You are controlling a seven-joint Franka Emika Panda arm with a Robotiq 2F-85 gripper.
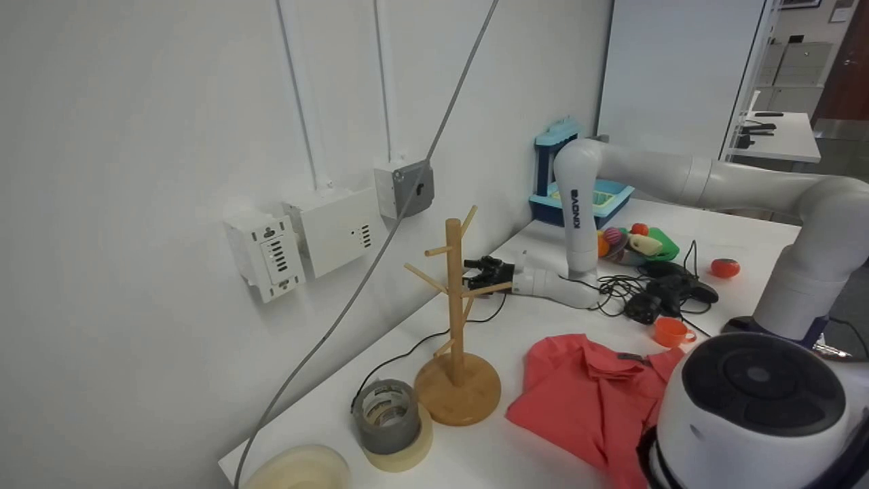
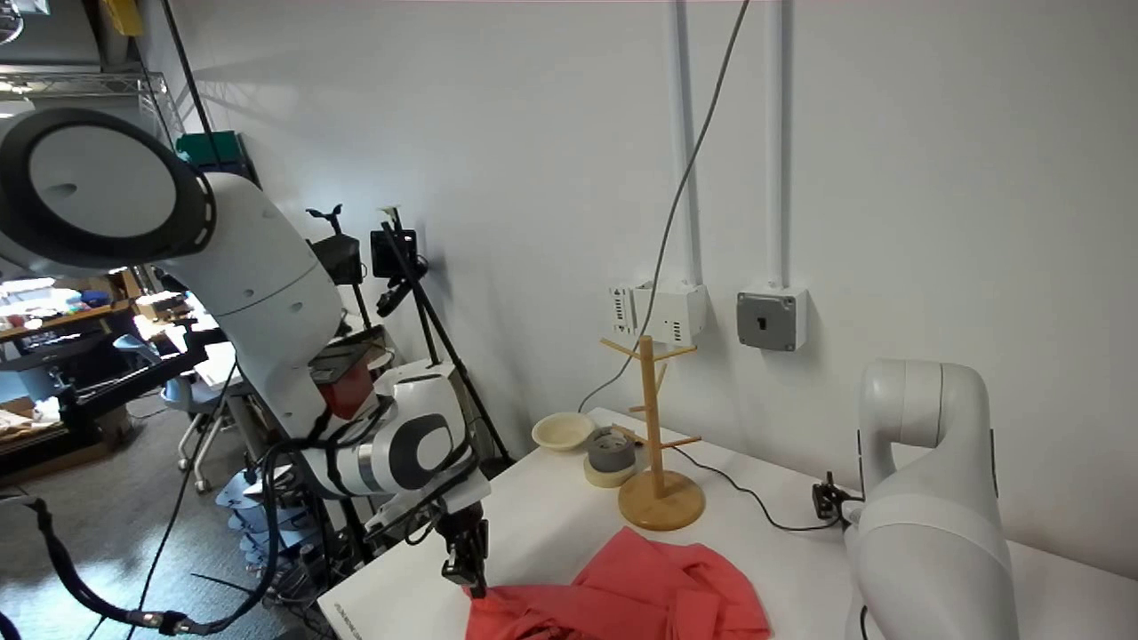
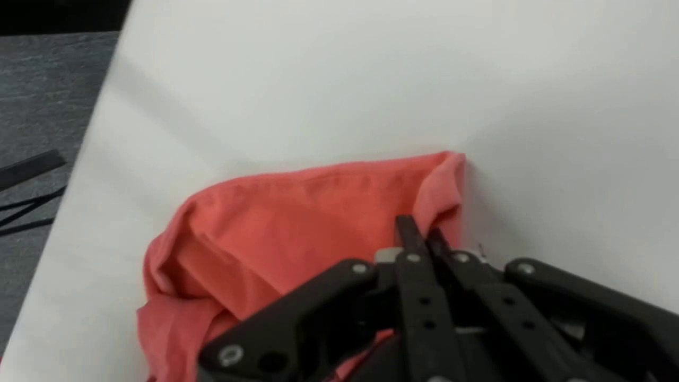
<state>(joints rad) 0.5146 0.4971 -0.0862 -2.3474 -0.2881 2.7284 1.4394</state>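
Clamped by the black gripper [image 3: 424,229], with jaws drawn together on a thin ridge of cloth: liable to slip free, given so shallow a pinch at the edge of the red collared shirt [image 3: 318,223]. Spread rumpled beneath the gripper, over the white tabletop [image 3: 297,90], with loose folds near the table's edge in the wrist view; apt to slide off toward the dark floor [image 3: 58,106] under a pull that way. Apt also to bunch, or to drag along whole, through catching more than one layer; impossible to count layers from these angles. Set low, too, and so prone to scraping the tabletop on a downward push. Farther out, in an exterior view, note the orange cup [image 1: 669,333] just beside the collar, perhaps touching, and easily swept along with dragged cloth. Beyond the shirt, in both exterior views, mind the wooden mug tree [image 2: 653,418], thin-stemmed and at risk of toppling from a snagged fold, possibly onto the duct tape roll [image 2: 612,458] stacked on the masking tape roll [image 2: 609,478]. Farther still, allow for the Kinova arm [image 1: 679,178], a collision risk on any wide sweep, and, past it, the blue toy sink [image 1: 548,212].
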